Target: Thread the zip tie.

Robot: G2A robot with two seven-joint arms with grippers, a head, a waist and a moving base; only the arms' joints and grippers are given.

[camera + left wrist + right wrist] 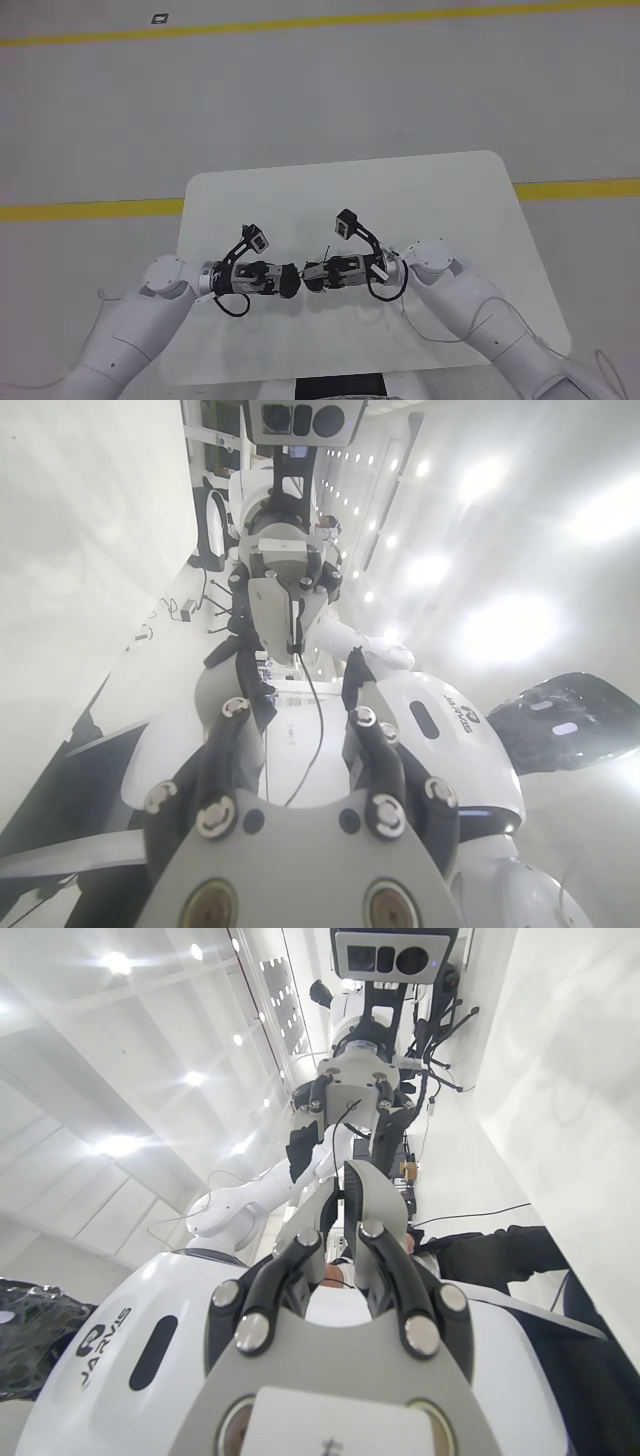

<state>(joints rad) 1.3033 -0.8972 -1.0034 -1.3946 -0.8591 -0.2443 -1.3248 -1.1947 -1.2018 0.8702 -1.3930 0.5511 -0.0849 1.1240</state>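
Observation:
The zip tie (317,720) is a thin black strand. My right gripper (295,645) is shut on one end of it, fingertips pinched together. From there the strand runs between the spread fingers (357,680) of my left gripper (295,665), which is open, towards its palm. In the right wrist view the zip tie (336,1128) curves from my right gripper (342,1188) to the palm of the left gripper (345,1145). From above, the left gripper (286,280) and right gripper (312,275) meet tip to tip over the table, with a bit of zip tie (326,253) sticking up.
The white table (400,190) with rounded corners lies under both arms, bare around them. Beyond it is grey floor with yellow lines (320,22) and a small dark marker (160,18).

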